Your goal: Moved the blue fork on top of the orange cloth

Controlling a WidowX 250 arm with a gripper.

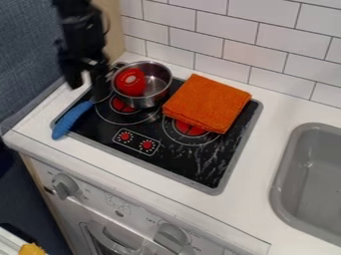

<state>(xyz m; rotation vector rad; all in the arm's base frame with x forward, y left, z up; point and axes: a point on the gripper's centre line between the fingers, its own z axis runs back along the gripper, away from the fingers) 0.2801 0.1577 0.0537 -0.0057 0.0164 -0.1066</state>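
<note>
- The hand [86, 82], at the far left above the fork's head end, looks released, its fingers apart
- The blue fork [71, 119] lies over the left edge of the cooktop [204, 175], handle toward the near left, beside the saucepan [160, 81]
- The folded orange cloth [208, 103] rests right of the saucepan
- Step in hand looks like the pick-up; next, close on the fork, lift it clear of the saucepan and carry it right

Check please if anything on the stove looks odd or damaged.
The folded orange cloth partly covers a red burner, an odd place for fabric. Pale streaks mark the black cooktop toward its lower right; scratches or glare, I cannot tell.
</note>
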